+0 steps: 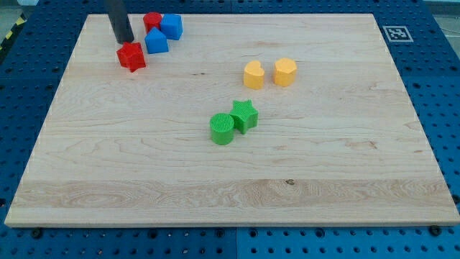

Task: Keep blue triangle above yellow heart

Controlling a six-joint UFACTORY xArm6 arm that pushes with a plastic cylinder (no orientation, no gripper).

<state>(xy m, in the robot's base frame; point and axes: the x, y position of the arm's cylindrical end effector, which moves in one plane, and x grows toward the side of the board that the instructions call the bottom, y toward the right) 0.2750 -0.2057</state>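
Resting near the board's point(86, 180) top-left corner, my tip point(126, 41) sits just above the red star point(131, 56) and left of the blue triangle point(156, 41). It is a bare rod with no pincer. Well apart, toward the view's right, lies the yellow heart point(253, 74).

Laboratory test bench. A pale wooden worktop point(230, 187) lies on a blue perforated metal base point(438, 86) with a regular grid of holes, typical of a robotics rig. A black-and-white fiducial marker point(394, 33) sits at the worktop's corner, far to the view's right of my tip point(126, 41). Yellow-black hazard tape point(10, 34) edges the view's left.
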